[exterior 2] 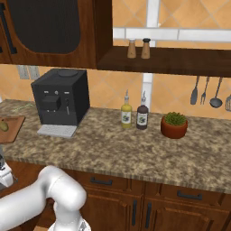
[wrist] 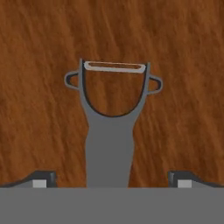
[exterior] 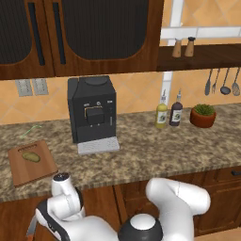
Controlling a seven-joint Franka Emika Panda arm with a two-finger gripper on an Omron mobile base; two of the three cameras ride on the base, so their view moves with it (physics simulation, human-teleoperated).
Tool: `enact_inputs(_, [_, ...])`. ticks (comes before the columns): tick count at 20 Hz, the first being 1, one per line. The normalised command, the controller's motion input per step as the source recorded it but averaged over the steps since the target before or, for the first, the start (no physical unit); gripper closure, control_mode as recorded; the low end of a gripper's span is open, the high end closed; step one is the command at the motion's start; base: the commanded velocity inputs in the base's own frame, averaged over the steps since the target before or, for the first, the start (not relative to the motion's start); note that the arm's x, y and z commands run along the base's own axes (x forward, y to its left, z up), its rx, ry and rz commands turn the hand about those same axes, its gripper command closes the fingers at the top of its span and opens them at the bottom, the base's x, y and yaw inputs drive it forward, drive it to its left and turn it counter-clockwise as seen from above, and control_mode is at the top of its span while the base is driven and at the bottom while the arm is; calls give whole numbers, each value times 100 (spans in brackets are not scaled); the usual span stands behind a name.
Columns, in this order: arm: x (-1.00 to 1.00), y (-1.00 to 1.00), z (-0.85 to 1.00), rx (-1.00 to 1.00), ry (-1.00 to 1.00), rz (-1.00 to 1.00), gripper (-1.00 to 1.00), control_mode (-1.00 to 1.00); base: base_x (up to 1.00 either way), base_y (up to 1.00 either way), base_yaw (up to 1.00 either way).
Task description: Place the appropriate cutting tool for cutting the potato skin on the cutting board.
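Observation:
The cutting tool, a grey peeler [wrist: 110,131], lies flat on a brown wooden surface with its forked head pointing away from the hand. My gripper [wrist: 112,180] is open. Its two fingertips [wrist: 42,178] stand wide on either side of the slim handle, clear of it. In the left base view the arm bends down low at the left, below the counter's front edge. The cutting board [exterior: 37,170] [exterior 2: 12,131] lies on the counter at the left, with the potato [exterior: 31,156] [exterior 2: 3,125] on it.
A black coffee machine [exterior: 92,113] stands right of the board. Two bottles [exterior: 168,113] and a potted plant [exterior: 203,116] sit further right. A knife blade [exterior: 31,227] shows beside the arm, below the counter. Utensils [exterior: 221,82] hang on the wall.

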Motion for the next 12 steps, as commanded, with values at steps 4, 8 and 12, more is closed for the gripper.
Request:
enact_inputs(4, [11,27,-47,-6,2,-3,-100,-100,0,0,0])
enact_inputs(8, [0,23,-56,-3,1,0,100,-100,0,0,0])
enact_inputs(12, [0,8,-43,0,0,0,100,-100,0,0,0])
